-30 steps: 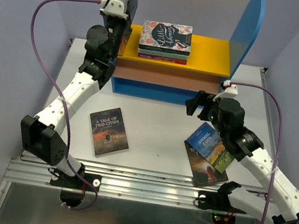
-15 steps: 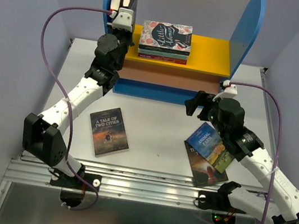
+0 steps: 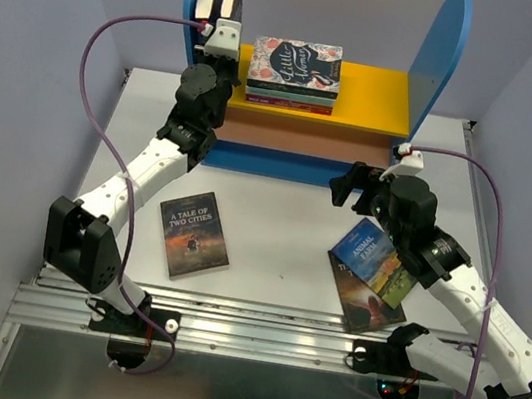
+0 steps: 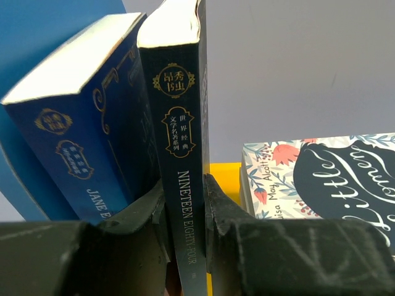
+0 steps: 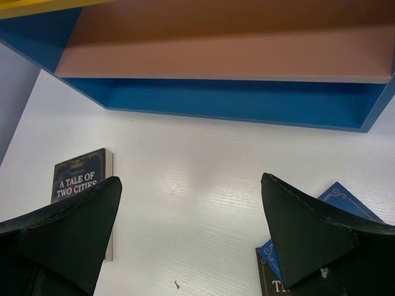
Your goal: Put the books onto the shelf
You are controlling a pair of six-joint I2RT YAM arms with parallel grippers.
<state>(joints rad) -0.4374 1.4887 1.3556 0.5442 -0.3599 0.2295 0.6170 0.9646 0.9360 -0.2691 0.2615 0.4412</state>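
glossy paper-covered books (image 4: 182, 185), matt painted shelf (image 3: 374, 95), smooth faintly grained table (image 3: 279, 242).

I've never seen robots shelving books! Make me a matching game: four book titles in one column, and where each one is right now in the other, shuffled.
Books:
1. Nineteen Eighty-Four
2. Jane Eyre
3. A Tale of Two Cities
4. Animal Farm

Where:
A. tilted beside the blue side panel
B. lying on another book
C. gripped upright by the left gripper
D. flat and alone on the table

Pairs: 1-C, 2-A, 3-D, 4-B
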